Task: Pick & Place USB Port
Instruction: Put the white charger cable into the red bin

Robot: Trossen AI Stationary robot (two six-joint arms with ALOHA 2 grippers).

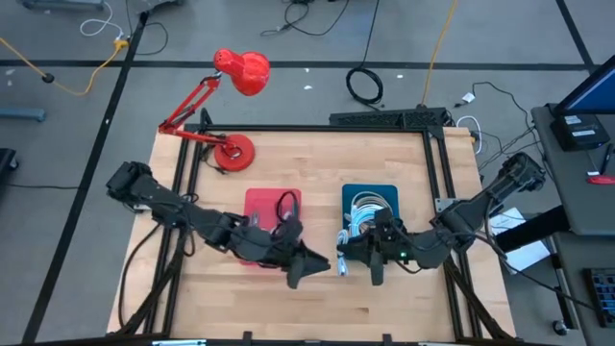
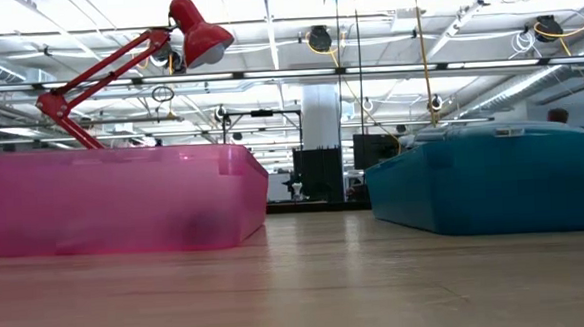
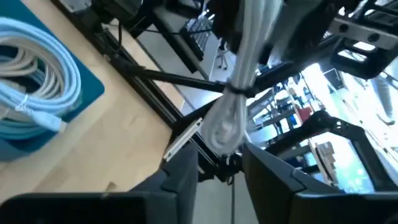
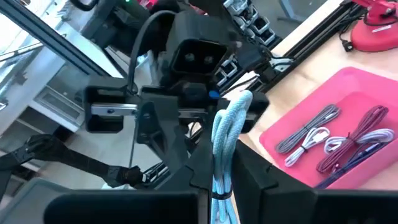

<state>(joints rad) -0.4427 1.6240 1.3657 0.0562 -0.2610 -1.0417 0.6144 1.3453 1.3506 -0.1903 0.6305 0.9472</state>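
Note:
A pale blue-white USB cable bundle (image 1: 341,262), tied with a band, hangs in the air between both grippers above the near middle of the table. My right gripper (image 4: 221,168) is shut on it. My left gripper (image 3: 221,158) faces it from the left, open. Its two fingers are still short of the bundle, with a gap between. The red bin (image 1: 259,202) holds several cable bundles (image 4: 323,134). The blue bin (image 1: 384,192) holds pale coiled cables (image 3: 37,68). The low view shows neither gripper. My right gripper pinches the cable bundle between its two fingers at the banded part (image 4: 221,186), with the fingers lying across the bundle. The bundle is lifted clear of the table. Its looped end (image 4: 239,102) points across the line between the grippers.
A red desk lamp (image 1: 235,77) stands at the table's far left, behind the red bin. A black frame rail (image 1: 317,127) runs around the table top. In the low view the pink bin (image 2: 124,197) and the blue bin (image 2: 493,183) stand side by side with bare wood in front.

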